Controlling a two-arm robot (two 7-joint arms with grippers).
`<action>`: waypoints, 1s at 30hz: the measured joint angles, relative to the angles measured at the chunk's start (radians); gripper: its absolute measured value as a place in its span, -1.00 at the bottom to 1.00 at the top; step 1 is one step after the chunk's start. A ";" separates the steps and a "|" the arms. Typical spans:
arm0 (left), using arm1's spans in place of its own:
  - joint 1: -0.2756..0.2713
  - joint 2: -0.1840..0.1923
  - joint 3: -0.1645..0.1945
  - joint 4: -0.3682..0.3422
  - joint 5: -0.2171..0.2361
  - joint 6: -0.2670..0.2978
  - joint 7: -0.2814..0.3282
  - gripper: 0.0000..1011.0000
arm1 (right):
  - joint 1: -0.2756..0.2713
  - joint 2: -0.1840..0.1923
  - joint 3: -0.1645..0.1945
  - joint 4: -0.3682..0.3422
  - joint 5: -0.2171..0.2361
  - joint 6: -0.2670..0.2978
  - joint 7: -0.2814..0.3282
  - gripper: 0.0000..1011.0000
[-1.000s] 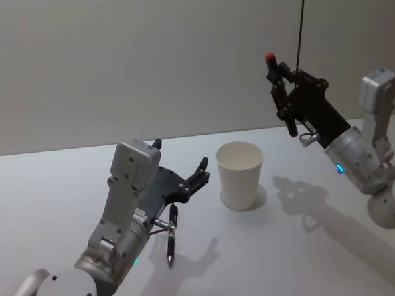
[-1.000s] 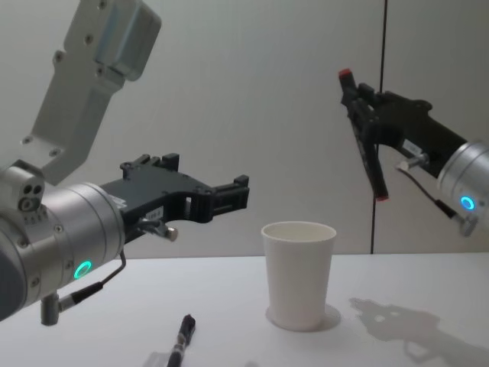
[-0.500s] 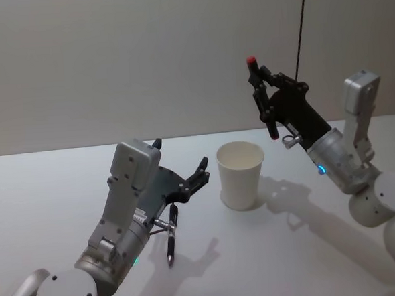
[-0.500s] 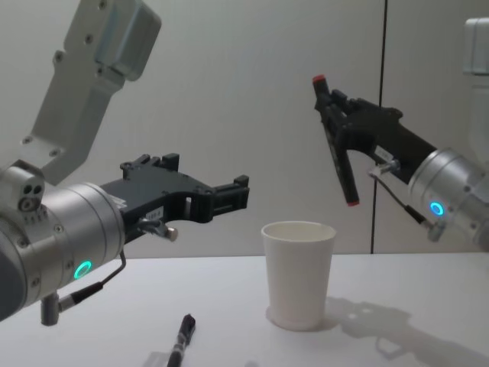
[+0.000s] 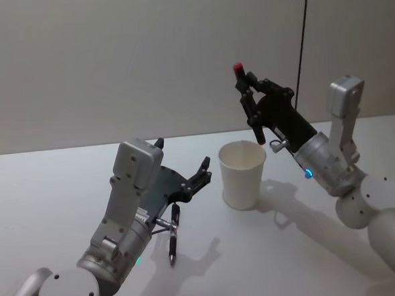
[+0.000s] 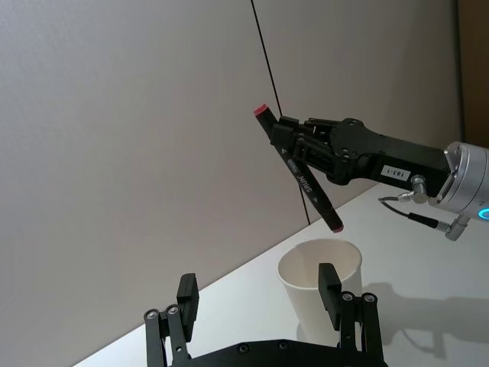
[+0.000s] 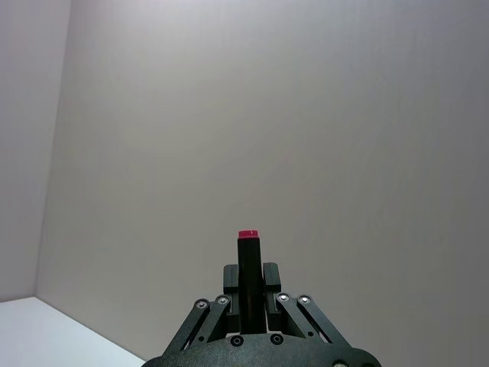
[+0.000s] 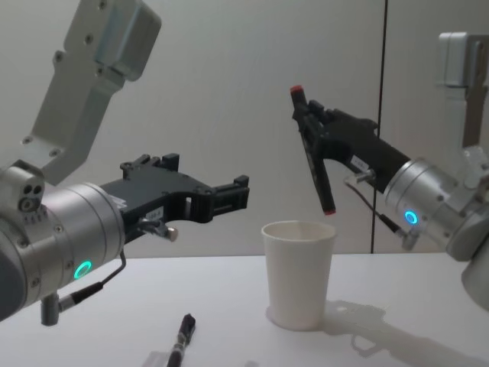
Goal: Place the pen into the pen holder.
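Above the white tapered paper pen holder (image 5: 243, 175): a tilted pen (image 8: 322, 185), tip over its rolled rim.
My right end effector (image 5: 251, 108) is clamped on the black, red-capped pen, closer in than a second ago; left end effector (image 5: 181, 156) hovers spread (another dark pen (image 5: 172, 233) lies beneath) over the matte pale table (image 5: 52, 190).

The white label (image 6: 390, 173) on my right gripper (image 6: 293, 147) reads "183-1"; the lettering along the pen (image 6: 313, 187) I grip is partly legible.
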 joint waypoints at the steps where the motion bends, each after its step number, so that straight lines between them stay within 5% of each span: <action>1: 0.000 0.000 0.000 0.000 0.000 0.000 0.000 0.98 | 0.005 -0.003 0.000 0.012 0.003 -0.004 0.005 -0.66; 13: 0.000 0.000 0.000 0.000 0.000 0.000 0.000 0.98 | 0.066 -0.040 0.008 0.161 0.037 -0.052 0.065 -0.55; 30: 0.000 0.000 0.000 0.000 0.000 0.000 0.000 0.98 | 0.099 -0.051 0.033 0.248 0.040 -0.093 0.101 0.52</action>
